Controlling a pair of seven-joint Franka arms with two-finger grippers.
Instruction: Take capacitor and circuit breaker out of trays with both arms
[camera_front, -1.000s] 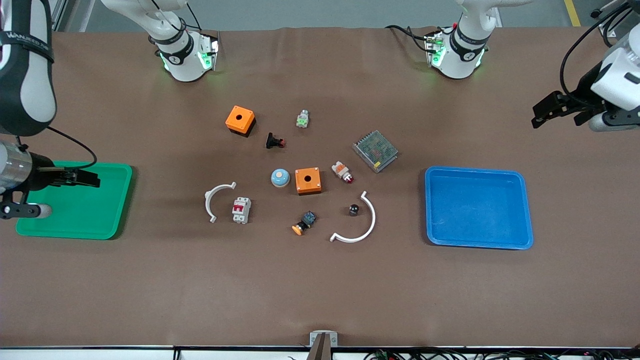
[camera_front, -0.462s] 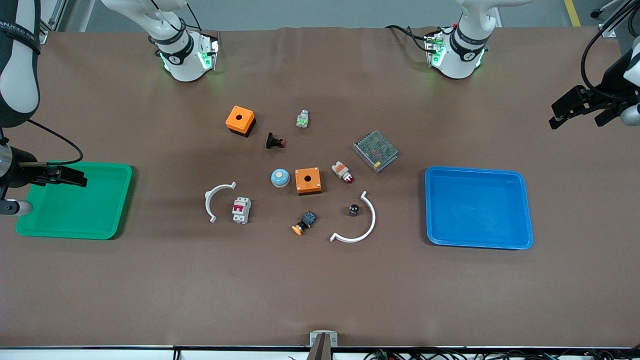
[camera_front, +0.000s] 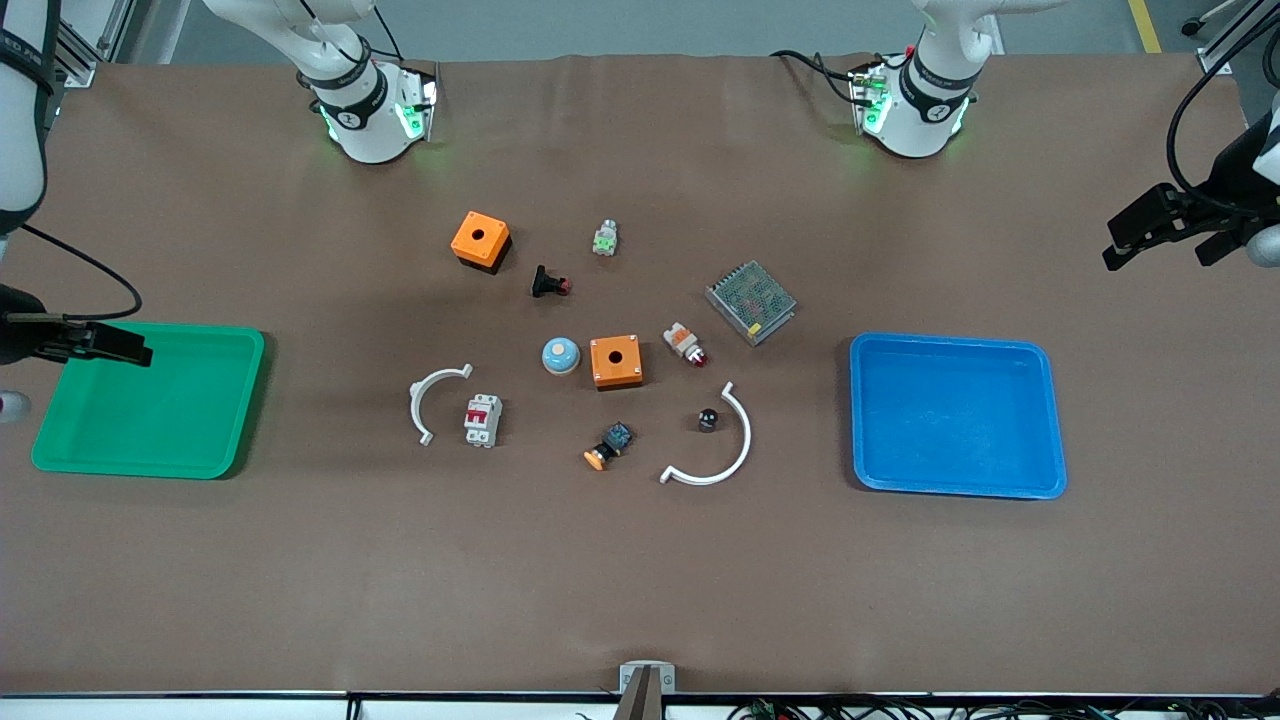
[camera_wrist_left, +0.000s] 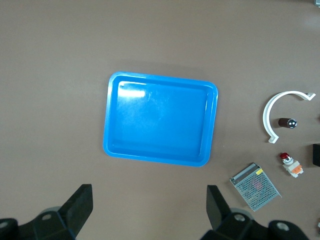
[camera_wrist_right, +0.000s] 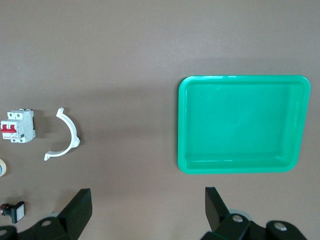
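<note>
Front view: I am watching both arms hanging high over the two ends of the brown counter (camera_front: 640, 580). The right gripper (camera_front: 110, 345) is hovering over the outer edge of the green tray (camera_front: 240, 400), and I am seeing its jaws spread wide and holding nothing in the right wrist view (camera_wrist_right: 145, 207). The left gripper (camera_front: 1150, 225) is hanging over bare counter at the left arm's end, farther from the front camera than the blue tray (camera_front: 1050, 420); its jaws are likewise standing wide and empty in the left wrist view (camera_wrist_left: 147, 207).

The breaker (camera_front: 482, 420) is lying on the counter just beside the small white curved clip (camera_front: 425, 400), between the green tray and the middle cluster of parts. The capacitor (camera_front: 708, 419) is lying inside the curve of the large white clip (camera_front: 735, 450), apart from it. An orange box (camera_front: 615, 361) is sitting beside a blue dome button (camera_front: 560, 355), farther from the front camera than the capacitor. A metal mesh-topped box (camera_front: 751, 301) is resting nearer the blue tray. Both trays are holding nothing.
</note>
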